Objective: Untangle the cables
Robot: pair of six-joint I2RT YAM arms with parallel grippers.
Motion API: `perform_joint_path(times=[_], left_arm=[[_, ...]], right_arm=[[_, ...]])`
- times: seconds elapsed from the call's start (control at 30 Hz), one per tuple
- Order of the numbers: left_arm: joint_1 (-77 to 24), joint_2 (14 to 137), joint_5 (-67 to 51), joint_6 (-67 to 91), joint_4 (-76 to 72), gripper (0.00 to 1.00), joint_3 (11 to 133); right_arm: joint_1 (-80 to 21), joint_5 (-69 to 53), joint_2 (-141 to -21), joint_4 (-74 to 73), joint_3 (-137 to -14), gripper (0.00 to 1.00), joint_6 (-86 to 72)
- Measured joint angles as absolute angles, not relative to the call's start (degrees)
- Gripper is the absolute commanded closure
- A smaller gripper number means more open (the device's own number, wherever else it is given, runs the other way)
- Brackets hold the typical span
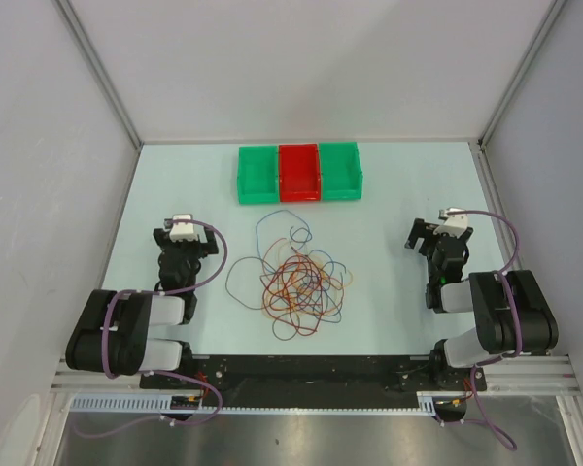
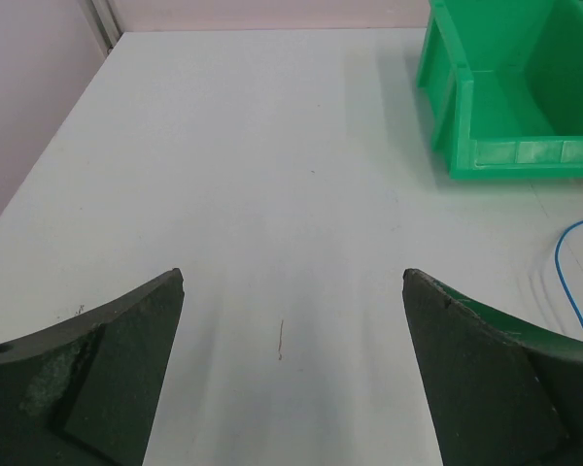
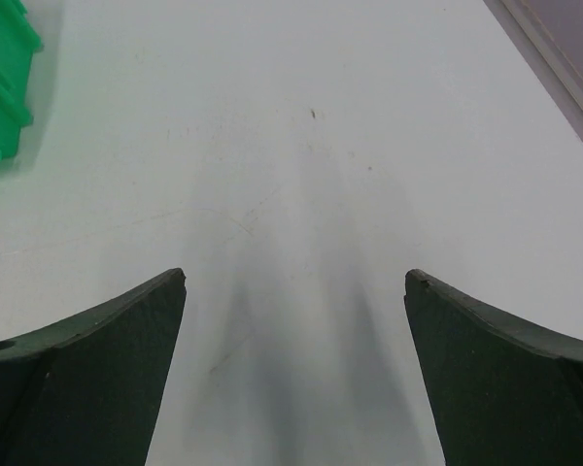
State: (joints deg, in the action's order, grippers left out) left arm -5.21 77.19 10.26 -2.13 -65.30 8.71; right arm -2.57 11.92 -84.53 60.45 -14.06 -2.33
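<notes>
From the top external view, the cables (image 1: pixel 293 282) lie in one loose tangle at the middle of the desk (image 1: pixel 389 194), a little closer to its near edge than to its far edge. The red, orange and yellow loops are packed together at the core, and blue and brown loops spread around them. Three bins stand side by side at the middle of the far edge: a red bin (image 1: pixel 299 173) between two green bins (image 1: pixel 257 175). The left claw (image 1: pixel 183 231) hangs near the left edge and the right claw (image 1: pixel 439 225) near the right edge, both well apart from the tangle.

In the left wrist view, the left claw (image 2: pixel 292 275) stands wide open over bare desk with nothing between its fingers (image 2: pixel 107 369). A green bin (image 2: pixel 510 87) sits at the upper right. A blue cable (image 2: pixel 562 262) curves in at the right.

In the right wrist view, the right claw (image 3: pixel 295 274) is likewise spread wide and holds nothing. A green bin's corner (image 3: pixel 2 87) shows at the upper left.
</notes>
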Motion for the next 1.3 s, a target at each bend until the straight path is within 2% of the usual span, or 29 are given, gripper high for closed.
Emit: perform_joint_path(times=[0.63, 0.83, 1.0, 1.13, 1.3], left_arm=[[-5.21, 77.19, 10.26, -2.13, -65.30, 0.00, 8.71], [-5.21, 77.19, 10.22, -2.13, -65.30, 0.00, 8.71], [-5.21, 77.19, 10.24, -2.13, -65.30, 0.00, 8.71], [-5.21, 77.19, 10.24, -2.13, -65.30, 0.00, 8.71], [-5.21, 77.19, 10.24, -2.13, -65.30, 0.00, 8.71]], right_arm=[[-2.85, 11.31, -83.96, 59.16, -14.17, 0.00, -1.41], [-15.38, 19.75, -70.24, 44.56, -19.53, 0.00, 0.25], [-15.68, 7.79, -56.53, 33.89, -25.50, 0.00, -15.90], [-16.69, 0.36, -56.80, 27.09, -28.75, 0.00, -25.23], [-26.79, -0.03, -59.51, 11.77, -32.34, 0.00, -28.14]])
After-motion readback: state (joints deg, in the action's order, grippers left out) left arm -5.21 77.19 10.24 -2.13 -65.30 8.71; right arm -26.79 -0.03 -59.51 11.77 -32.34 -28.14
